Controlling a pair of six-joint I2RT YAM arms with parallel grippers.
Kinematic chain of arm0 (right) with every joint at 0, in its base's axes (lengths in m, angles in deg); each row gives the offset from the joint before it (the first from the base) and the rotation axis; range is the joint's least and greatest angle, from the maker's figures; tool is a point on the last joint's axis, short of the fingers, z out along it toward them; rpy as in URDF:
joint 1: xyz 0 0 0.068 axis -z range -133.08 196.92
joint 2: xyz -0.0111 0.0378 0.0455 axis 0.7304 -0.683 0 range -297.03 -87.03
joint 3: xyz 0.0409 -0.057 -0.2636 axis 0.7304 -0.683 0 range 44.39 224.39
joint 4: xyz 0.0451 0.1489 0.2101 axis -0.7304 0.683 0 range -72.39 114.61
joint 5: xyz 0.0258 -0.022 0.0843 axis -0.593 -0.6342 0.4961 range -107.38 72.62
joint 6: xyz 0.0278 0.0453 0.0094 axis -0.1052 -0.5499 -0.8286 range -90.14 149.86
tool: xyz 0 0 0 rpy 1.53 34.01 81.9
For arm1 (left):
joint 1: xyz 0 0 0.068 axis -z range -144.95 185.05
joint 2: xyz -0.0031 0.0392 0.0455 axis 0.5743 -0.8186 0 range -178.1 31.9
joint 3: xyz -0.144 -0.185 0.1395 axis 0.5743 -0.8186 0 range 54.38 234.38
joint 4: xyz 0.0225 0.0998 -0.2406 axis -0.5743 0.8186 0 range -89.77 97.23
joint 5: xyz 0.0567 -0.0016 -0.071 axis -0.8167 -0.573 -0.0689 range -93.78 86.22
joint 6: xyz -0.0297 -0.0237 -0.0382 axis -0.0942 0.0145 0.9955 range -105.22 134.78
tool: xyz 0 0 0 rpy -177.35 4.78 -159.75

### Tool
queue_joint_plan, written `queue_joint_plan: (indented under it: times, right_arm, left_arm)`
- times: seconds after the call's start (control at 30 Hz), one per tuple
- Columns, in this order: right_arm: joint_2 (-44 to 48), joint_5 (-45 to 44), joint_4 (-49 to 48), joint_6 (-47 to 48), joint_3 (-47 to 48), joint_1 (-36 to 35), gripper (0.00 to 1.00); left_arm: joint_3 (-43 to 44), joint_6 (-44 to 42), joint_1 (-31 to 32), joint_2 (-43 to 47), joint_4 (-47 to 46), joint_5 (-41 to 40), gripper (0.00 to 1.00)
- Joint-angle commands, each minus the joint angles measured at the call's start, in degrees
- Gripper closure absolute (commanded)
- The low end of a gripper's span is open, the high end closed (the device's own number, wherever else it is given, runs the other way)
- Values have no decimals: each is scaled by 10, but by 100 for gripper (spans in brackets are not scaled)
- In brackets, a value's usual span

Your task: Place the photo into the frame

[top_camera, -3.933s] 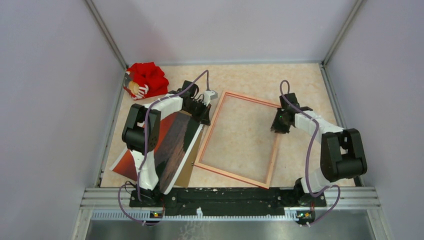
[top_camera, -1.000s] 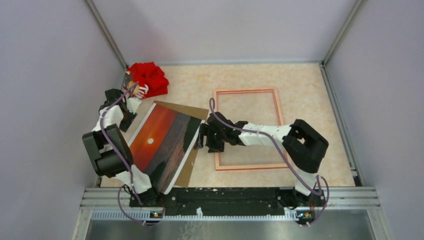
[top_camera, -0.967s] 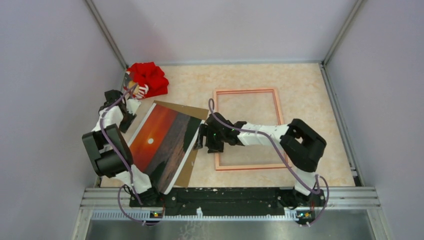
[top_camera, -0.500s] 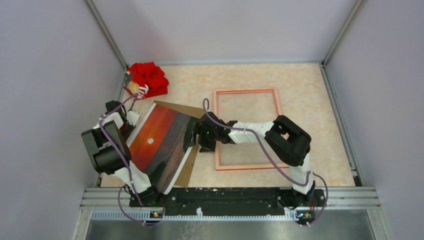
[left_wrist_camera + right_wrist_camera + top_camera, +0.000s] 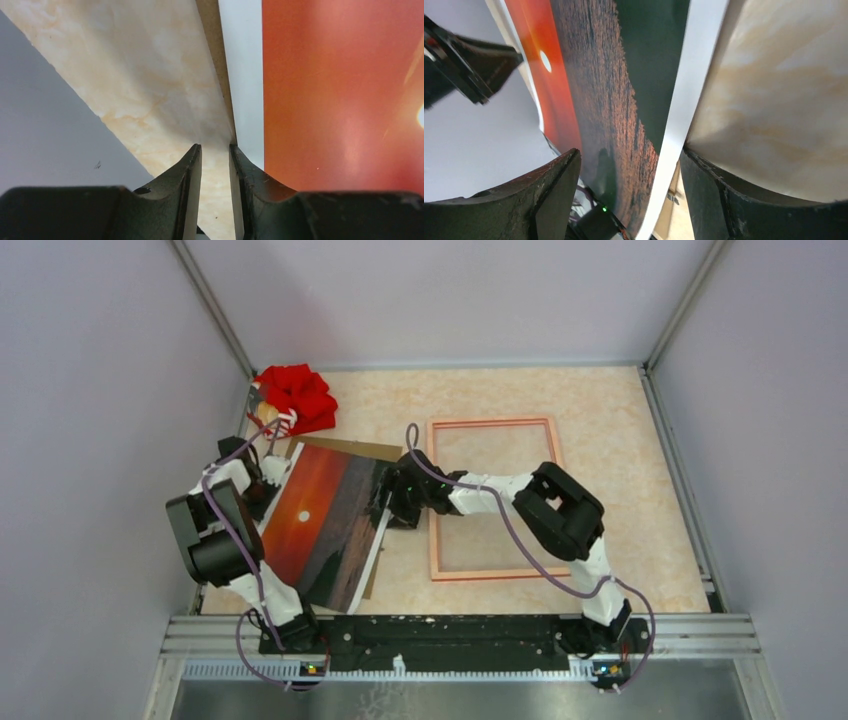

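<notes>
The photo (image 5: 325,520), a red-orange sunset print with a white border, lies tilted at the left over the brown backing panel (image 5: 345,447). The frame (image 5: 492,422) lies flat at centre-right, pale wood side up. My right gripper (image 5: 397,502) is open at the photo's right edge. In the right wrist view (image 5: 629,155) its jaws stand wide apart with the white border of the photo (image 5: 624,90) between them. My left gripper (image 5: 272,476) is at the photo's left edge. In the left wrist view (image 5: 215,147) its jaws are narrowly open over bare table, beside the photo (image 5: 340,90).
A red cloth bundle (image 5: 295,398) sits at the back left corner. The backing panel's edge (image 5: 212,40) shows beside the photo's border. Grey walls close in the table on the left, back and right. The right forearm lies across the frame's left rail.
My right arm has swung left from the frame to the photo's right edge. The photo has turned and shifted over the backing panel. My left gripper has moved in to the photo's left edge.
</notes>
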State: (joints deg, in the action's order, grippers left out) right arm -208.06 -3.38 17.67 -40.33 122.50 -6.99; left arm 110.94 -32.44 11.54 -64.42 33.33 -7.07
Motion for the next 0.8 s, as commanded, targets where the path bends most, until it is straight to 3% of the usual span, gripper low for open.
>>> queue_joint_plan:
  times: [0.0, 0.27, 0.5, 0.6, 0.77]
  right_arm:
    - [-19, -19, -36, -11, -7, 46, 28]
    - [45, 21, -141, -35, -83, 67, 29]
    - [34, 63, -213, -53, -100, 70, 32]
    - [40, 62, -208, -47, -100, 71, 33]
    - [84, 20, -117, 13, -79, 67, 33]
  left_arm:
    - [10, 48, 32, -15, 54, 108, 66]
    - [14, 63, 45, 3, 53, 118, 68]
    - [6, 63, 45, 2, 47, 113, 69]
    - [7, 62, 46, 4, 46, 114, 69]
    - [1, 62, 46, 4, 40, 110, 69]
